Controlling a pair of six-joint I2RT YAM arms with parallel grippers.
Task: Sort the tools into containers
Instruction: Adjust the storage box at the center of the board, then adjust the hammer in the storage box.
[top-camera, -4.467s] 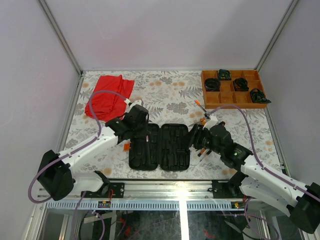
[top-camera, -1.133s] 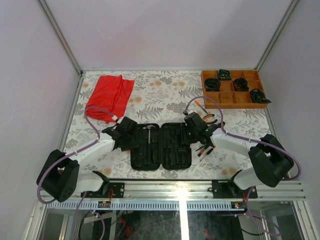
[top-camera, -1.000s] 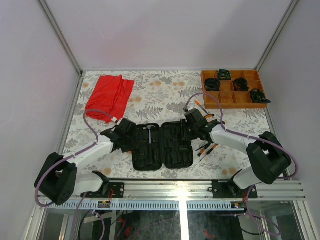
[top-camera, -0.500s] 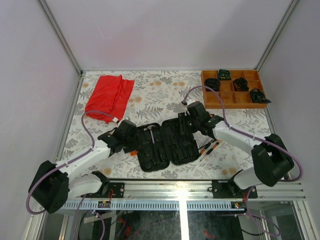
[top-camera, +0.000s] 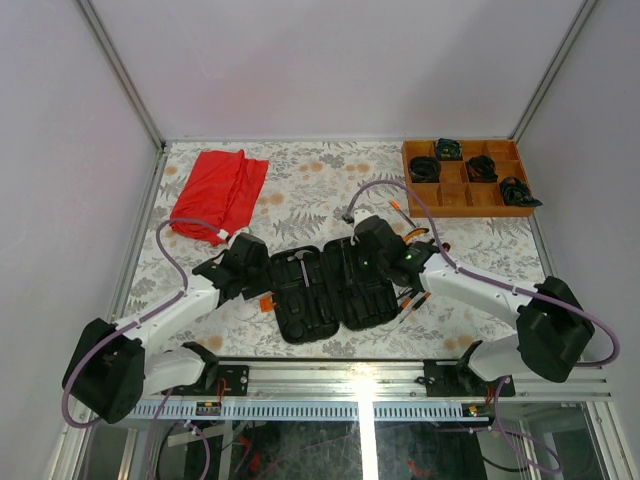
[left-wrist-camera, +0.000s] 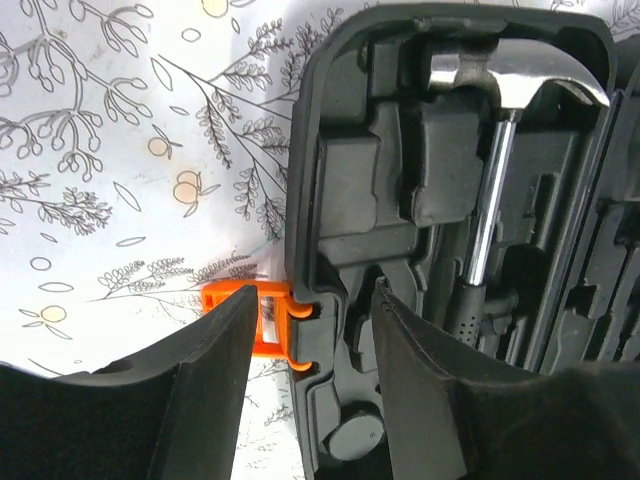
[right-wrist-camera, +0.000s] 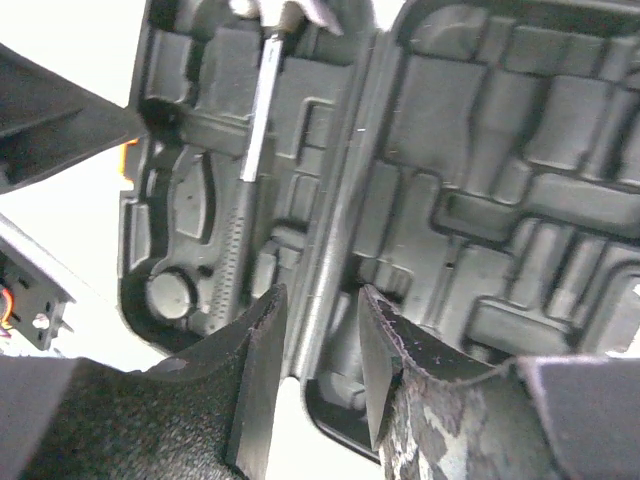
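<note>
— Left gripper: fingers apart, astride the left wall of the black case at its orange latch. We see gaps on both sides, so no clamp.
— Right gripper?
— Fingers apart, in the air above the case's hinge. They do not pinch it.
— Tools?
— Hammer seated in the left half's slot. Screwdrivers lie loose on the table, just right of the open case.

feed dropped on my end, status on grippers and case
Left gripper open astride case edge by latch. Right gripper above hinge, not gripping it. Hammer seated; other tools loose right of case. No obstruction seen.
</note>
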